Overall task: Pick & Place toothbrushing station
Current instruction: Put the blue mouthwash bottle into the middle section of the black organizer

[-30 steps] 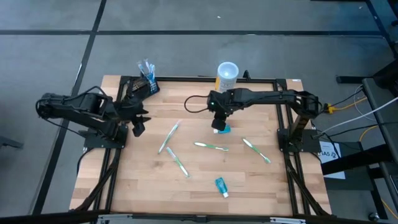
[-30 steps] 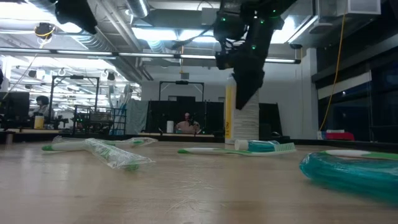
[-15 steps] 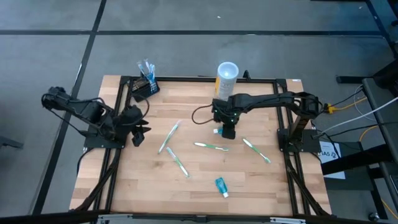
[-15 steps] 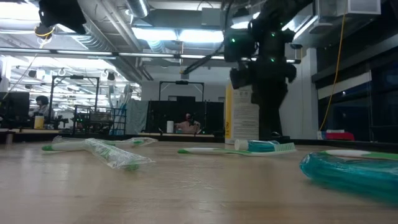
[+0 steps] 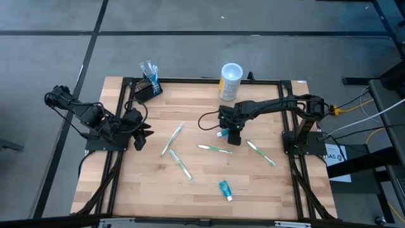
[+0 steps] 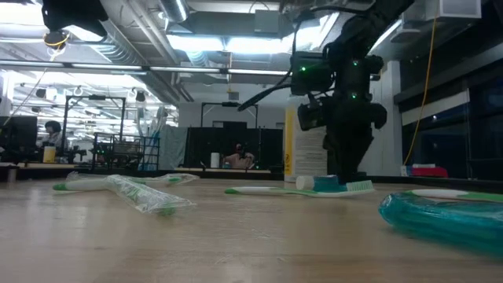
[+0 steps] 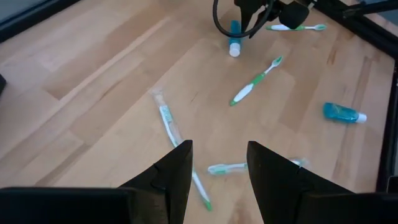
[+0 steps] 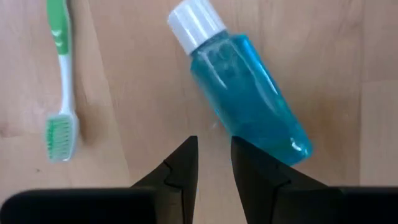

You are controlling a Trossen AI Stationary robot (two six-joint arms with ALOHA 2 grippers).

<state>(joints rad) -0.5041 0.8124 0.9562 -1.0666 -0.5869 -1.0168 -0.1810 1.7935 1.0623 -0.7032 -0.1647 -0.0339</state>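
Note:
The toothbrushing station [image 5: 147,90], a small black block with wrapped toothbrushes standing in it, sits at the table's far left corner. My left gripper [image 5: 140,137] hangs open over the left side of the table, nearer than the station, its fingers [image 7: 180,171] empty. My right gripper [image 5: 233,137] stands open and low over mid-table, pointing down just beside a blue bottle [image 8: 242,93] with a white cap that lies on its side. In the right wrist view its fingertips [image 8: 186,158] stand by the bottle's bottom end with nothing between them.
A white-and-yellow cup [image 5: 231,80] stands at the far edge. Several green-and-white toothbrushes lie loose on the wood [image 5: 172,139] [image 5: 180,164] [image 5: 215,149] [image 5: 261,153]. A second blue bottle [image 5: 224,189] lies toward the near edge.
My right gripper has come down toward the blue bottle, shifting a little toward the near edge and tipping to point more steeply down. My left gripper has swung a little toward the near edge and rolled. No object has moved.

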